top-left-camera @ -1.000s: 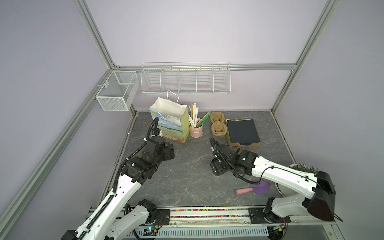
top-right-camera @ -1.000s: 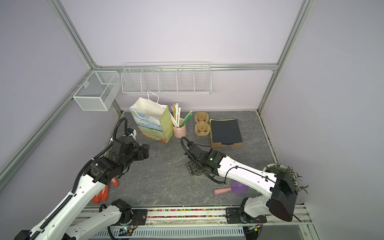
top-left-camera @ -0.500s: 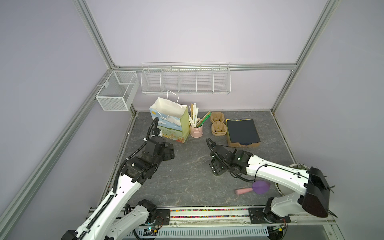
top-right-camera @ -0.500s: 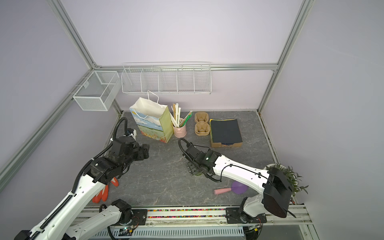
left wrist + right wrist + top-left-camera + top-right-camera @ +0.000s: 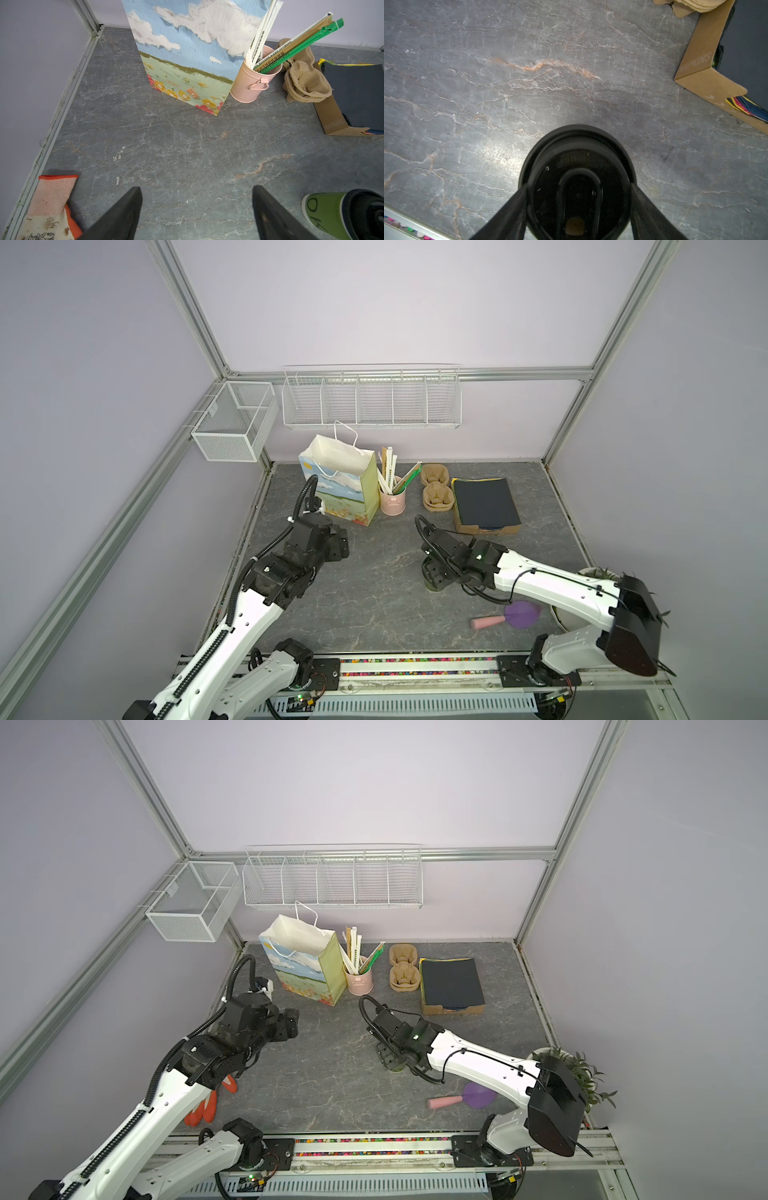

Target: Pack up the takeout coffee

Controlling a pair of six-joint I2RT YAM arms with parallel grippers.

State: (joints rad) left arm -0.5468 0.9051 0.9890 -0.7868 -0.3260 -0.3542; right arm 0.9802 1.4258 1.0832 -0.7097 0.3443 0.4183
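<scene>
Hanging left gripper (image 5: pixel 196 188) wide open, empty, over open table (image 5: pixel 187 145); straddling cup's (image 5: pixel 324 212) lid (image 5: pixel 577 145) edges with right gripper (image 5: pixel 578 187), grip unclear tbh.

Far edge, left to right: pink bucket (image 5: pixel 392 502) holding straws (image 5: pixel 390 472), stacked pulp cup carriers (image 5: pixel 435 490), napkin box (image 5: pixel 484 506). Near right: pink-handled purple tool (image 5: pixel 520 614), potted plant (image 5: pixel 584 1069). Near left: orange glove (image 5: pixel 208 1106).

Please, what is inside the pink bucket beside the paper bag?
Paper-wrapped straws stand in the pink bucket, some white, some green, leaning over its rim. They cover the bucket's bottom, so it cannot be seen.
</scene>
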